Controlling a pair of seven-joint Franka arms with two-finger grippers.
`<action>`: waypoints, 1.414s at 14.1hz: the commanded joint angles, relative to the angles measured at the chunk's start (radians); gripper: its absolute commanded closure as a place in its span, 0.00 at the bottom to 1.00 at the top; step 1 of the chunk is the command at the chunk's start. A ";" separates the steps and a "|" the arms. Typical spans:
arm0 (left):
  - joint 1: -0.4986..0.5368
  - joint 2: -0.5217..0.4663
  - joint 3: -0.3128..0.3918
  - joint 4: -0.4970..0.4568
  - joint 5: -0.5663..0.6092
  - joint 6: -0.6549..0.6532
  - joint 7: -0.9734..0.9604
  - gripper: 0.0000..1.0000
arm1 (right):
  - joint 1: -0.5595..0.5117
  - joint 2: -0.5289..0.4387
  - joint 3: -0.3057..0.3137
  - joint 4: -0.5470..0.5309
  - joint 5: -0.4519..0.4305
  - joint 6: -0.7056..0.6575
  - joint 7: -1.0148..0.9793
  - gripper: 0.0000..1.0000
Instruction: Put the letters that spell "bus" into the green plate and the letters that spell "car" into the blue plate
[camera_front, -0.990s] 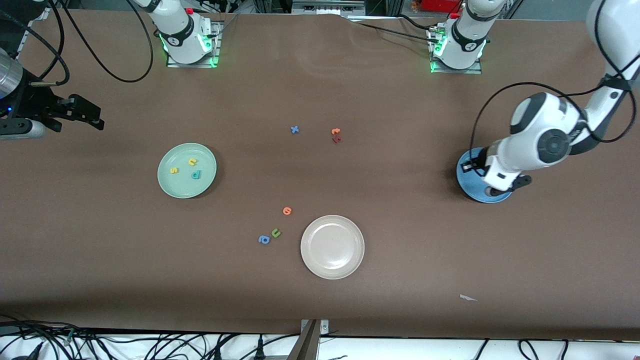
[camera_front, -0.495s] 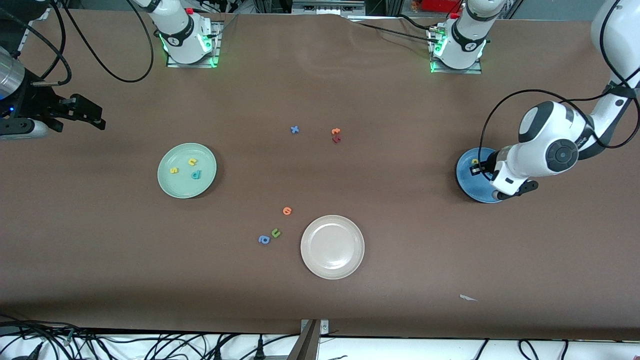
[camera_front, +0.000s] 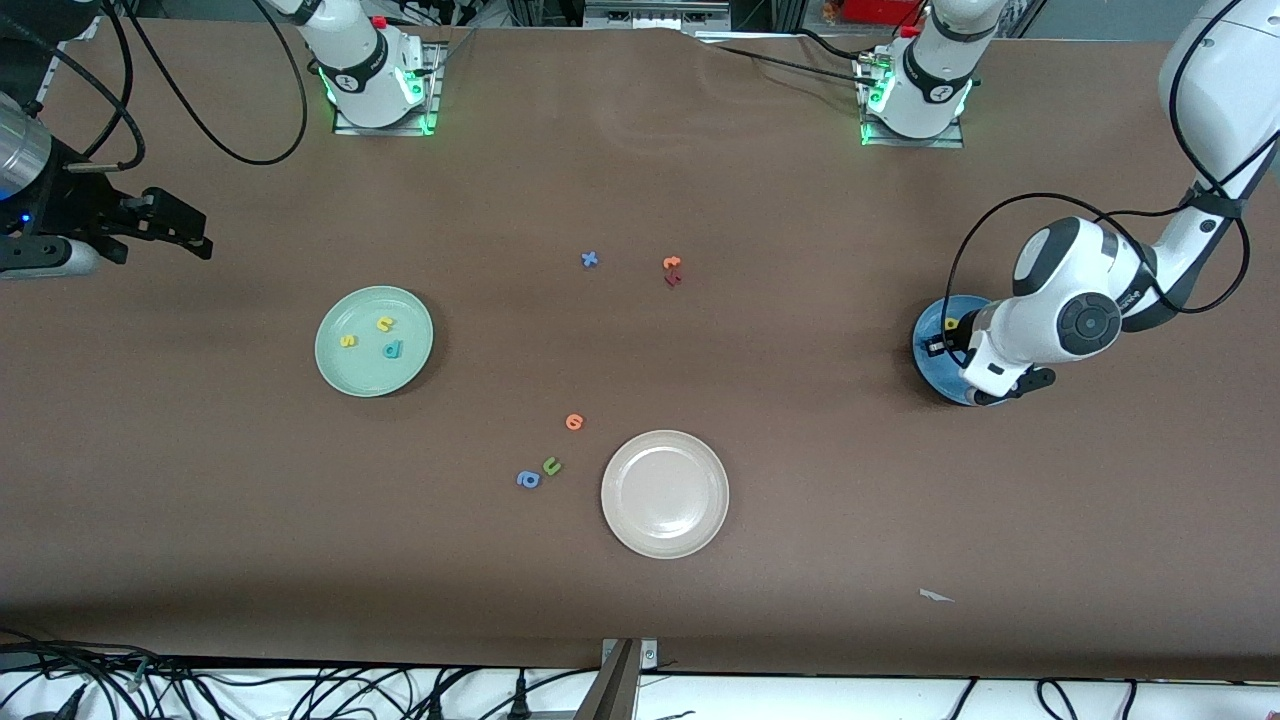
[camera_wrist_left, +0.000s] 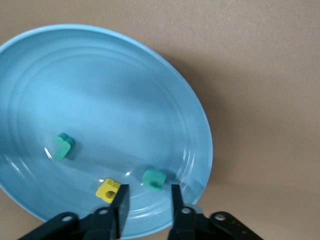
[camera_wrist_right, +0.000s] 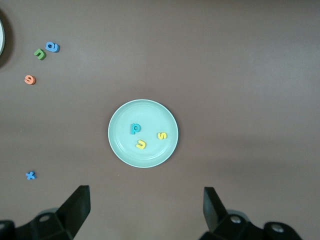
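Left gripper (camera_wrist_left: 147, 200) fingers parted, empty, a teal letter (camera_wrist_left: 153, 179) lying loose between them on the blue plate (camera_wrist_left: 165, 90); right gripper (camera_wrist_right: 145, 205) waits, spread wide.

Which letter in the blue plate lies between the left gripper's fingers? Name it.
The teal letter beside the yellow one, lying loose in the blue plate between the left gripper's parted fingers. The other teal letter sits well apart from them.

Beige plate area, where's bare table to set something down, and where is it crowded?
Bare table lies between the beige plate and the blue plate, and between the green plate and the front camera. Crowded: beside the beige plate toward the right arm's end, where the orange letter, green u and blue letter lie.
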 joint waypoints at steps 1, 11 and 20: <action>-0.008 -0.001 -0.001 0.035 0.034 -0.020 -0.014 0.00 | 0.008 -0.014 -0.004 -0.007 -0.012 -0.008 0.001 0.00; -0.048 -0.020 -0.121 0.594 -0.003 -0.933 0.227 0.01 | 0.008 -0.014 -0.004 -0.007 -0.012 -0.010 0.001 0.00; -0.095 -0.026 -0.132 0.828 -0.020 -0.977 0.275 0.00 | 0.008 -0.014 -0.007 -0.007 -0.011 -0.010 -0.001 0.00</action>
